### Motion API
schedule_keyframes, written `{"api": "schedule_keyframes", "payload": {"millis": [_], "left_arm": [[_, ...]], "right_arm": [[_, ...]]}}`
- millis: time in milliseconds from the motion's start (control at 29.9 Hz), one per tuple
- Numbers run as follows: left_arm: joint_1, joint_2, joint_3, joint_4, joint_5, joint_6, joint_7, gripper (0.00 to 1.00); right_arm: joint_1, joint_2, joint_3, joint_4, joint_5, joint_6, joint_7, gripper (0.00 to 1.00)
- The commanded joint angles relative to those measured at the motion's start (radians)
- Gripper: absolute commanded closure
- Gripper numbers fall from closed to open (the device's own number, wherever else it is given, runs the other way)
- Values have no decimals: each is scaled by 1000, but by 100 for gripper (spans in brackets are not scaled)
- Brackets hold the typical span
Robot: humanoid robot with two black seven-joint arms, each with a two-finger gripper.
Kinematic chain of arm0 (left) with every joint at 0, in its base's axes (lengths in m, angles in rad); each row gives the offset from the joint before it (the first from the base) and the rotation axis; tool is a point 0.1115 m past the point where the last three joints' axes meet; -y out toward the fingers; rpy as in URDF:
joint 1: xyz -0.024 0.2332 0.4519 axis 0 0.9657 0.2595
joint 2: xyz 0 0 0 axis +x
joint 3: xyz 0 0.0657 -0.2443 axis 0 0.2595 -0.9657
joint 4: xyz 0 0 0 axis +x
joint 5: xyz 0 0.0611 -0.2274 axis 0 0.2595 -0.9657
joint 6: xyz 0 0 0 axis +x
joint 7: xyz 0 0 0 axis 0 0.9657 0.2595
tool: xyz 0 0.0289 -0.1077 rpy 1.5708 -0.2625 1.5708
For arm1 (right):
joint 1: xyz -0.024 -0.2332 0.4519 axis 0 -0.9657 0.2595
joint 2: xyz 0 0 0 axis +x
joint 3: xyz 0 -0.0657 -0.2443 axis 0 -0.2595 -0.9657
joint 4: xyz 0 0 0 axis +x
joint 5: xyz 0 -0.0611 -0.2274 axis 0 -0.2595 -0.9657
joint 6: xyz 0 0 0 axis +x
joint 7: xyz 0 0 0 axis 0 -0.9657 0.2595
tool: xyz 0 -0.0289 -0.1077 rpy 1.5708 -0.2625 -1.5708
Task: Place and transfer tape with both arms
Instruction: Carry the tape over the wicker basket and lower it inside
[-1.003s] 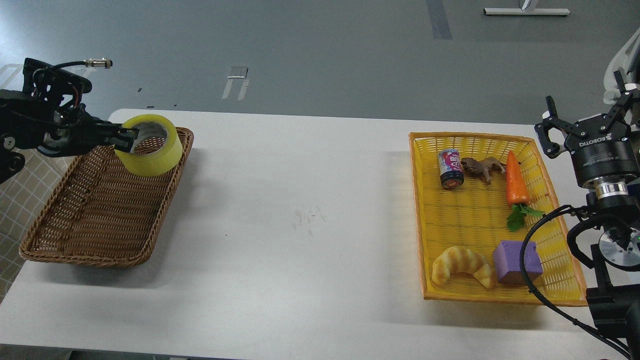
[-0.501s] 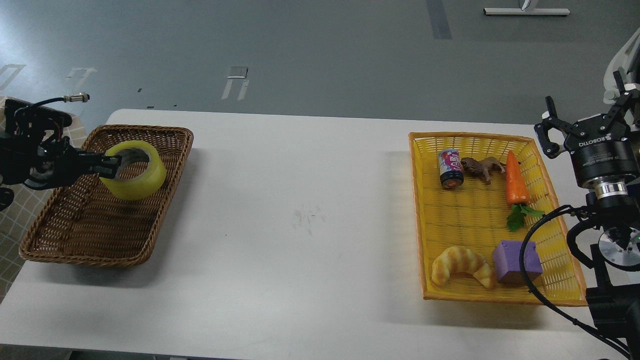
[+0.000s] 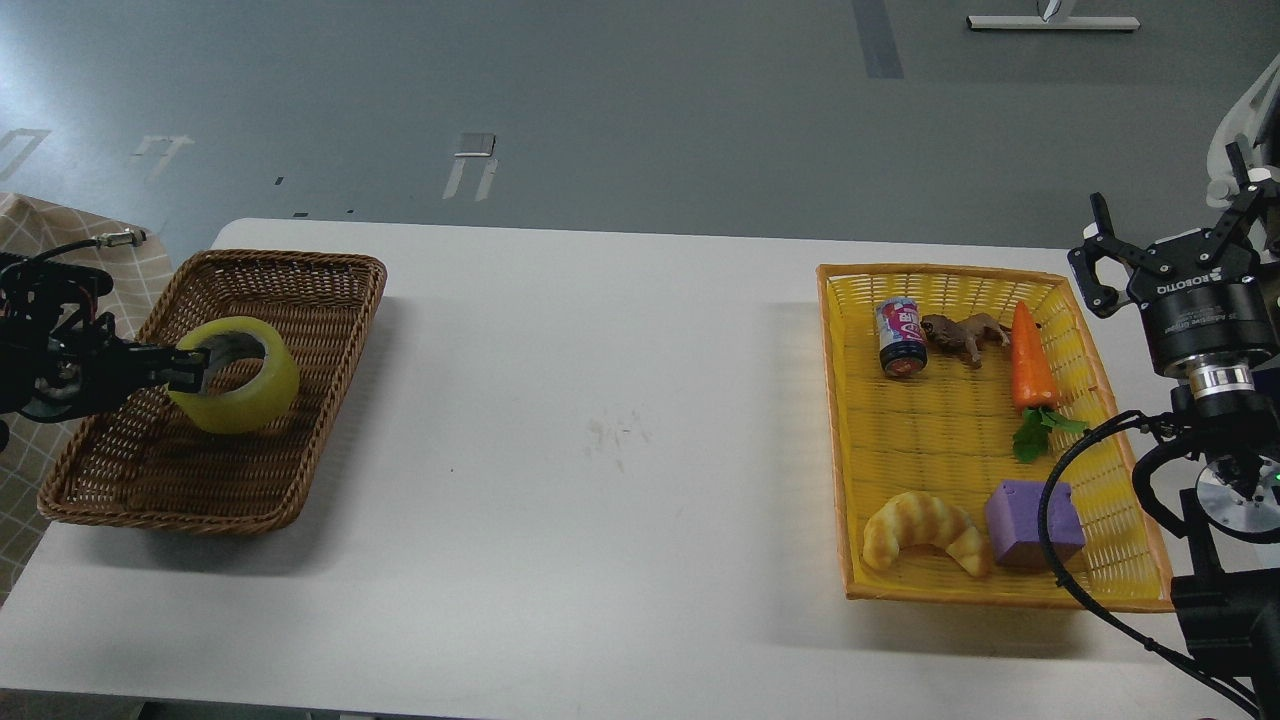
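Our left end effector (image 3: 190,368) pinches the wall of the tape roll (image 3: 236,388), low inside the brown wicker basket (image 3: 330,400). If we let go while it tilts, the roll could tip or roll away. Its hole points up and a bit left. Our right end effector (image 3: 1165,250) waits wide open, holding nothing.

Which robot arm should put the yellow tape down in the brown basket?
The left one. The left gripper is already pinching the tape by its wall, right over the brown basket. The right gripper is open and far off, beside the yellow basket.
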Motion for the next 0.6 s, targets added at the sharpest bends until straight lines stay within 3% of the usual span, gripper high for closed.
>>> {"api": "schedule_keyframes", "payload": {"millis": [0, 568], "left_arm": [[3, -1, 0, 8, 0, 2, -5, 100], [18, -24, -1, 40, -5, 5, -13, 100]], "right_arm": [[1, 0, 0, 0, 0, 0, -1, 0], [-6, 0, 2, 1, 0, 0, 0, 0]]}}
